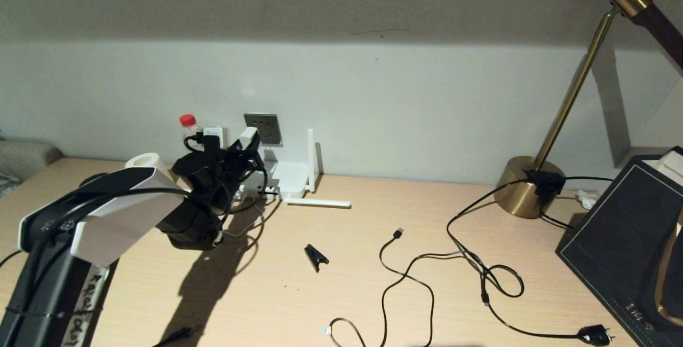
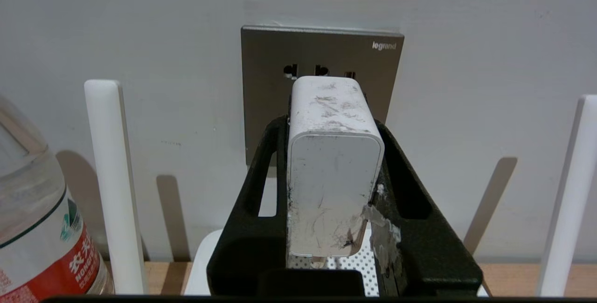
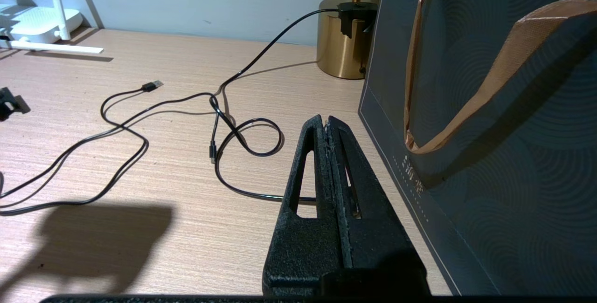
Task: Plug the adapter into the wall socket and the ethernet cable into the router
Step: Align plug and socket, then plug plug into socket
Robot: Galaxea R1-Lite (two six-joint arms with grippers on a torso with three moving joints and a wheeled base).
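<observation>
While L arm reaches toward the wall at far L of tabletop (image 1: 373, 261), items run L to R as follows.
- Bottle (image 1: 188, 125): clear, red cap, by wall, just L of L hand.
- L hand (image 2: 333, 121): clenched on adapter (image 2: 333, 168), fingers (image 2: 261, 172) on both its sides; adapter white, scuffed, held level in front of socket (image 2: 275, 93), near its holes; contact w/ plate can't be told.
- Socket: grey plate on wall, above router (image 1: 291, 176).
- Router: white, flat on tabletop at wall below socket; some antennas upright, one lying flat to its R.
- Black clip (image 1: 316, 256): loose, mid tabletop.
- USB-tip cable (image 1: 397, 234): black, looped, mid tabletop.
- Chunky-plug cable (image 1: 595, 334): black, runs to lamp (image 1: 528, 192), plug at front R.
- Lamp: brass base, slanted stem, rear R.
- Dark bag (image 3: 489, 107): far R edge.
- R hand (image 3: 329, 123): parked low beside bag, fingers pressed together, grasping nothing.
</observation>
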